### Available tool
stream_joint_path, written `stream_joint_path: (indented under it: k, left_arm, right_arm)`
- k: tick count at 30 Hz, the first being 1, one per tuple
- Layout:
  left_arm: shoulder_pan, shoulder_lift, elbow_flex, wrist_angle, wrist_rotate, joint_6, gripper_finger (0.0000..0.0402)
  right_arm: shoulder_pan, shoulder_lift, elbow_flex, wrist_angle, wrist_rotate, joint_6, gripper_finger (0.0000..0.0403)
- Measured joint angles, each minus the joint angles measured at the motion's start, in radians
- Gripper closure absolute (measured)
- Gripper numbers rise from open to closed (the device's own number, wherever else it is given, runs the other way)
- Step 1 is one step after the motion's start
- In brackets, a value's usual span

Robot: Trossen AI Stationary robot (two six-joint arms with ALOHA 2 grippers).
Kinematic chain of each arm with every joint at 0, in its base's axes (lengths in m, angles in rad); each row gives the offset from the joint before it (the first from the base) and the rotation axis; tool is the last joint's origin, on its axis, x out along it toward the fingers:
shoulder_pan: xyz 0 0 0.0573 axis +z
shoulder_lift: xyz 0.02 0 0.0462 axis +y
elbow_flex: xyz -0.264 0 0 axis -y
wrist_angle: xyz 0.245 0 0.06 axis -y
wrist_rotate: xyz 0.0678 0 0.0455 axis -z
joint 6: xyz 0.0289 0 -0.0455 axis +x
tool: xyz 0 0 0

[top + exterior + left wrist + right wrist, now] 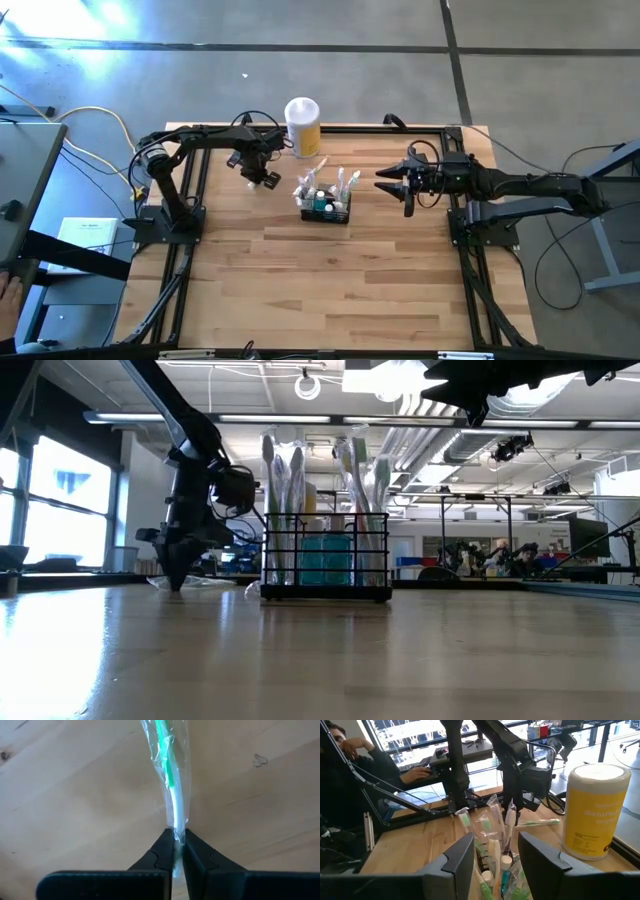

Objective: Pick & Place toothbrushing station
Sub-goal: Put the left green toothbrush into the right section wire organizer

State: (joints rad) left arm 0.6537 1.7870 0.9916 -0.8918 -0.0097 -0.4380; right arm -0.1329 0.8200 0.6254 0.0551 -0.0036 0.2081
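The toothbrushing station is a small black wire basket with several wrapped toothbrushes standing in it. It rests on its base at the table's middle and shows in the low view and the right wrist view. My left gripper is down at the tabletop to the basket's left, shut on a wrapped green-and-white toothbrush. My right gripper is open and empty. It hovers above the table just right of the basket, pointing at it. My left gripper pinches the wrapped toothbrush between its two fingertips, on the white part of its handle, wrapper and all. The fingers come from above, pointing down, one on each side of the brush. The brush lies along the tabletop.
A tall yellow-and-white canister stands upright behind the basket near the far edge and shows in the right wrist view. Black frame rails run along the table's left and right sides. A person sits beyond the table.
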Motion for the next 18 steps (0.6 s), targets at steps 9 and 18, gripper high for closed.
stream_joint_path:
  k: [9, 18]
  left_arm:
    - [-0.009, -0.056, -0.01, -0.137, 0.008, 0.015, 0.0396]
    - [-0.066, -0.326, -0.009, -0.305, -0.019, -0.031, 0.0396]
  right_arm:
    - [0.002, 0.0, 0.0, -0.003, 0.0, 0.005, 0.0258]
    - [0.002, 0.0, 0.0, -0.059, -0.004, 0.005, 0.0258]
